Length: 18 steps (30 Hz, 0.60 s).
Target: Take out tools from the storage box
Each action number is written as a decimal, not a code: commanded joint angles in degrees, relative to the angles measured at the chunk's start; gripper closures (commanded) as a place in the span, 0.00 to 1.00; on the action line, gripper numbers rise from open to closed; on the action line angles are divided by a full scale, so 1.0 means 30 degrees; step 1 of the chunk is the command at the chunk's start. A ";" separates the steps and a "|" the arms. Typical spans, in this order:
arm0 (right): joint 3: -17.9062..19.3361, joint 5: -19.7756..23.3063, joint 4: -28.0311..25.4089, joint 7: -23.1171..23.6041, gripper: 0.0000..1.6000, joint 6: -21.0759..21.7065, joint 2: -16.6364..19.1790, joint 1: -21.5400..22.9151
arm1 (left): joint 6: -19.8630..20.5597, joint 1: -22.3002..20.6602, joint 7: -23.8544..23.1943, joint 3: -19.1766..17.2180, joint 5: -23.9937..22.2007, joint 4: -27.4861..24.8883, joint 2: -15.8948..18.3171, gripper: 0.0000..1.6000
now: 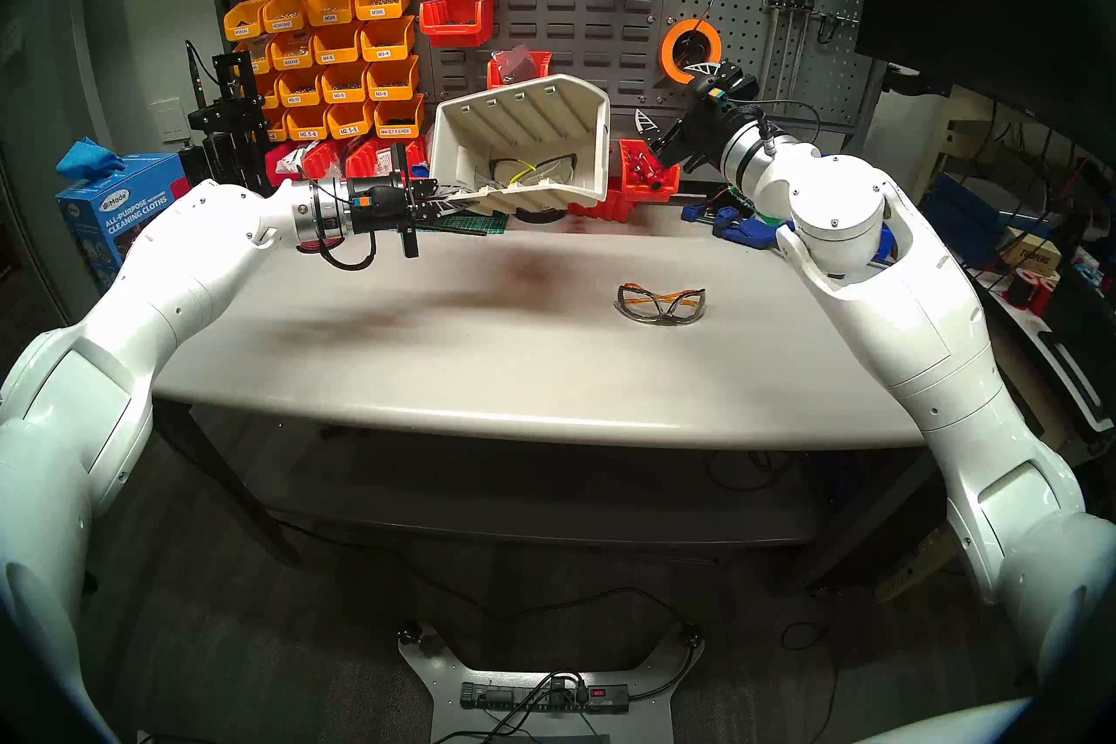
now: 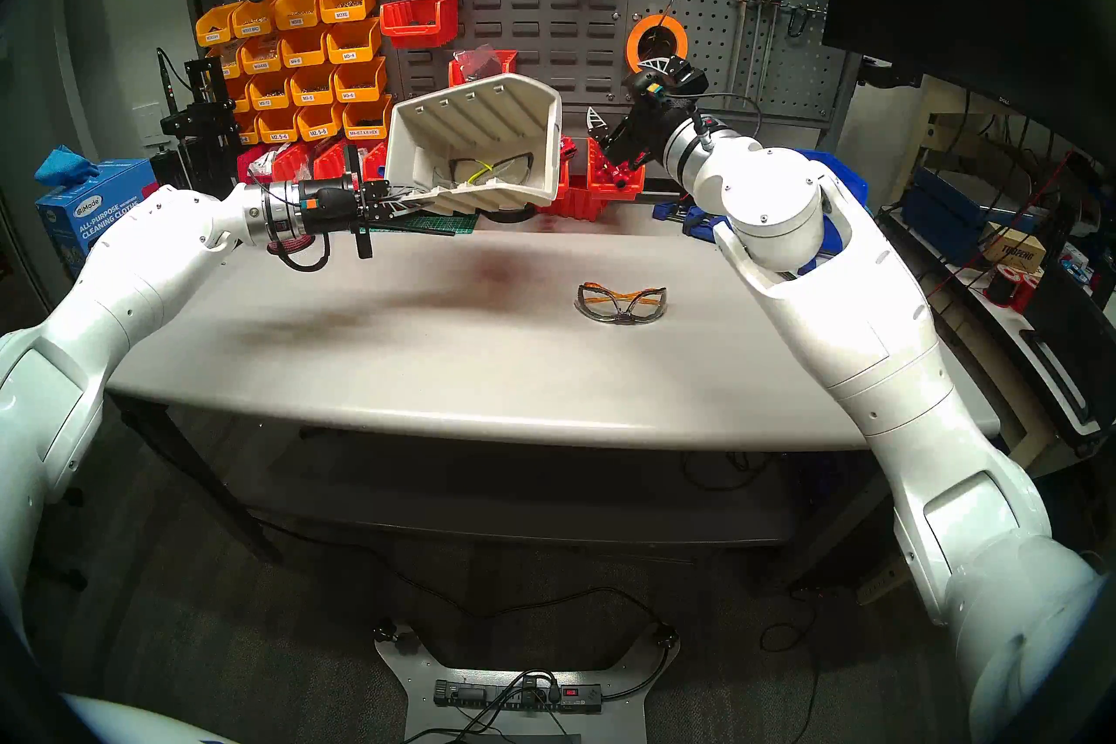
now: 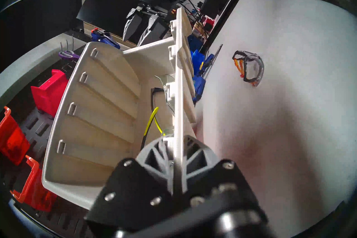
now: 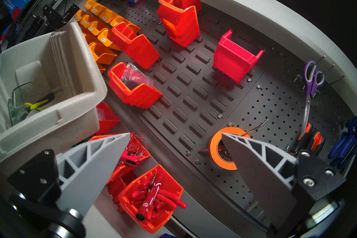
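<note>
You are holding the storage box (image 1: 519,145) off the bench (image 1: 423,338), upper centre of the head view, tipped so its open top faces the camera. Left gripper (image 1: 450,197): jaws clamped on the box's lower side wall; the left wrist view shows that wall pinched edge-on between them. Right gripper (image 1: 673,106): jaws spread wide, empty, hovering just right of the box.

Orange-armed safety glasses (image 1: 661,304) are already lying on the bench, right of centre. Grey-and-yellow glasses (image 1: 531,173) are still sitting inside, low against the box floor.

For this step: keep the tilt steady so the glasses do not slide. Bring the right jaws in through the open top, aiming for the frame bridge or an arm, not the lens. Risk, in my judgement: the right fingers clipping the box's right rim.
</note>
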 commanded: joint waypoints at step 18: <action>0.0185 -0.0007 -0.0160 -0.0072 0.00 -0.0013 0.0032 0.0191 | -0.0090 0.2375 0.2803 -0.0766 0.3524 -0.3824 0.1288 1.00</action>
